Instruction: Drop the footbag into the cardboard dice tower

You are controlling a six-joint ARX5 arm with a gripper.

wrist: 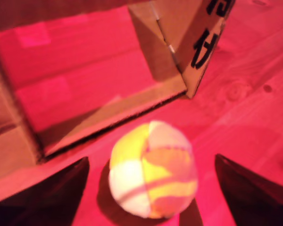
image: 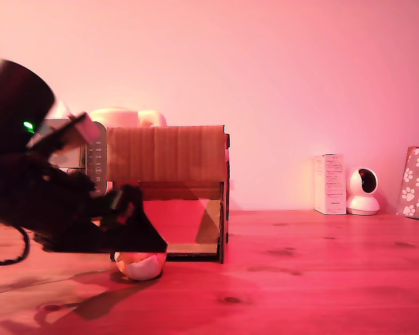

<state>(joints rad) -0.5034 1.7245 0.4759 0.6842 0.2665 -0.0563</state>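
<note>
2 dark fingers [wrist: 42, 193] of my gripper [wrist: 153, 195] stand spread wide, one on each side of the footbag [wrist: 152, 170], with bench showing between each finger and the ball, so I am pinching nothing. The footbag, in yellow, orange and white panels, rests on the wooden bench [image: 321, 272] just in front of the cardboard dice tower [image: 169, 162], near the lip of its lower front opening. In the exterior view my arm [image: 35, 188] reaches in from that view's left, low over the ball. Well apart toward the exterior view's right stand a white carton [image: 329, 184], a small white camera [image: 364, 191] and a paw-print box [image: 417, 183].
</note>
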